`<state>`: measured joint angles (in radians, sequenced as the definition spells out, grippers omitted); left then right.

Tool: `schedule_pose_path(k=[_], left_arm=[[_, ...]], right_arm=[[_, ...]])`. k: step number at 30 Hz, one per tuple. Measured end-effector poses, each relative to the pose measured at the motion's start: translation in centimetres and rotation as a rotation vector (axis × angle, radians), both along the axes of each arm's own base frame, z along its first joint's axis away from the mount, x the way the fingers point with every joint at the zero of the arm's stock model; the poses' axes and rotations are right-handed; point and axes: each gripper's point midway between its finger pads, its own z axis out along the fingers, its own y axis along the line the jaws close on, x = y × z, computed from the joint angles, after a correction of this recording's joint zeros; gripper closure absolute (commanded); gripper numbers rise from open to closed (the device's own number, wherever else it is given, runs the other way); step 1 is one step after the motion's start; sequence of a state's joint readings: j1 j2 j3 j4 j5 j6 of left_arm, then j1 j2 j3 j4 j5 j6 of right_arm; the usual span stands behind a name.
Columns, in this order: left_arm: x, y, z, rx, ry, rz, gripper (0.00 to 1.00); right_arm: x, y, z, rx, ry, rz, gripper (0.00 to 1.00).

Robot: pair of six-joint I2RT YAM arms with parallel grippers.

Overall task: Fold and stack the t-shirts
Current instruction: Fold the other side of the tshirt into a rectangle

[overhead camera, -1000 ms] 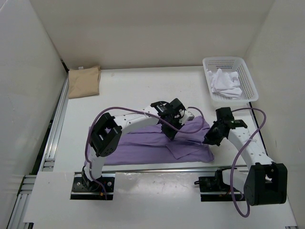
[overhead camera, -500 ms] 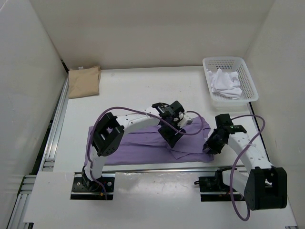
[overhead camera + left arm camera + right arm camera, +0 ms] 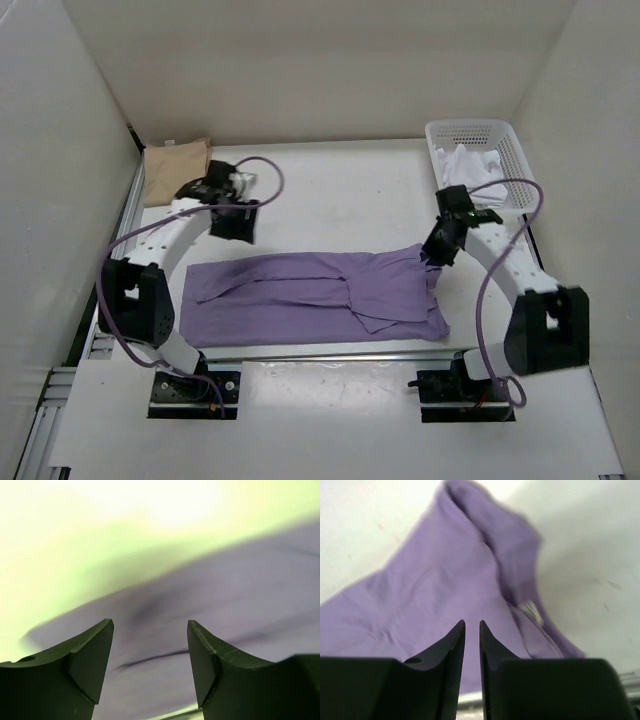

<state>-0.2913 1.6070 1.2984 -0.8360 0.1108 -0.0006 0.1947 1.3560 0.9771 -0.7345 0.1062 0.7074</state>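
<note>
The lavender t-shirt (image 3: pixel 320 298) lies flat as a long band across the table's near middle, with a folded flap at its right end. My left gripper (image 3: pixel 238 224) hovers beyond the shirt's left end, open and empty (image 3: pixel 150 630), the blurred lavender cloth (image 3: pixel 235 590) below it. Over the shirt's raised far right corner, my right gripper (image 3: pixel 438 250) has its jaws a narrow gap apart (image 3: pixel 472 626), nothing between them, above the purple cloth (image 3: pixel 435 580). The tan t-shirt (image 3: pixel 176 170) rests folded at the back left. The white t-shirt (image 3: pixel 472 172) lies crumpled in the basket.
A white perforated basket (image 3: pixel 524 176) stands at the back right against the wall. White walls enclose the table on three sides. A metal rail (image 3: pixel 118 260) runs along the left edge, another along the near edge by the arm bases.
Both grippers have let go of the lavender shirt. The left arm swung from the shirt's middle to the back left. The right gripper moved farther back. The shirt now lies flatter.
</note>
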Motion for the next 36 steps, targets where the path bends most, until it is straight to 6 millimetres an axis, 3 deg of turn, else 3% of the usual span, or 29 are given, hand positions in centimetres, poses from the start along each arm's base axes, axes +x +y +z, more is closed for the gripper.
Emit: schedule_pose_path(k=[2,4,7,10,12,15,17,21,26,32,36], left_arm=[[-0.2,5.9,-1.6,0.075,0.007,0.162,0.3],[-1.4,9.9,-3.4,0.133,0.048,0.268,0.33],[-2.6,13.5,-5.7,0.177,0.111,0.368,0.34],[-2.5,15.6,-7.7,0.183,0.155,0.43,0.34],[-2.5,16.2,-9.0,0.186,0.185,0.446,0.36],[-2.4,16.3,-10.6,0.193,0.238,0.446,0.36],[-1.5,16.7,-10.6,0.193,0.236,0.453,0.36],[1.0,17.7,-10.5,0.191,0.221,0.475,0.33],[5.5,19.2,-10.1,0.182,0.139,0.506,0.26],[7.0,19.8,-8.0,0.168,0.063,0.523,0.24],[6.5,20.0,-3.7,0.152,-0.044,0.539,0.25]], right_arm=[[2.1,0.9,-0.7,-0.023,0.012,0.031,0.8],[3.5,1.7,-1.9,-0.049,0.035,0.052,0.8],[4.4,1.8,-4.1,-0.1,0.082,0.065,0.8],[4.5,1.4,-6.5,-0.145,0.148,0.066,0.8],[4.5,1.3,-7.8,-0.164,0.185,0.068,0.8],[5.8,1.4,-7.8,-0.178,0.184,0.064,0.8],[6.7,1.5,-7.8,-0.185,0.185,0.064,0.8],[8.9,1.8,-7.7,-0.2,0.177,0.058,0.8],[12.1,2.3,-7.5,-0.215,0.131,0.047,0.8],[12.5,2.4,-7.3,-0.213,0.121,0.057,0.78],[12.2,2.9,-5.6,-0.209,0.08,0.088,0.74]])
